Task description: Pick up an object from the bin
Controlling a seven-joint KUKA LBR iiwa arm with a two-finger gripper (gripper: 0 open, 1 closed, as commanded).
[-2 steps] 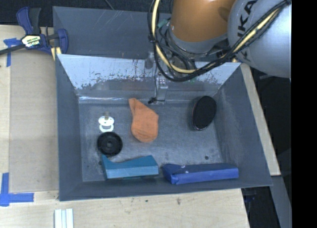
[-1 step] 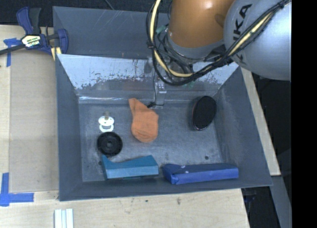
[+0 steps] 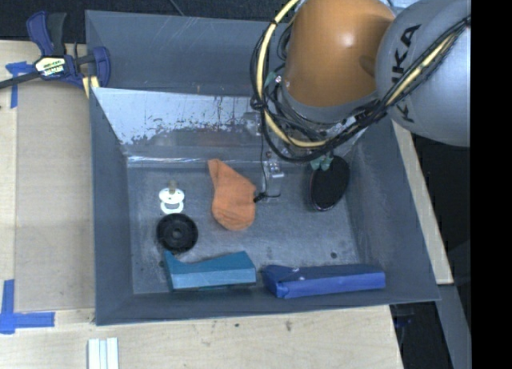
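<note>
Grey metal bin point(image 3: 108, 199), around its middle: gripper point(image 3: 270, 190) is just beside an orange cloth lump point(image 3: 231, 199), with a black oval thing point(image 3: 329, 183) on the other side. Can't tell if it's open or closed.

Orange lump point(image 3: 231, 198), perhaps cloth, bin point(image 3: 108, 199) centre

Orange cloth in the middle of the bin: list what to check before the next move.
1. Orange cloth lies free on the bin floor with nothing on top: ok.
2. Gripper is low, at the cloth's right edge: ok.
3. Cloth held by the gripper: cannot tell.
4. Black oval object lies apart from the gripper, to its right: ok.
5. Blue block and blue bar lie by the near wall, clear of the cloth: ok.
</note>
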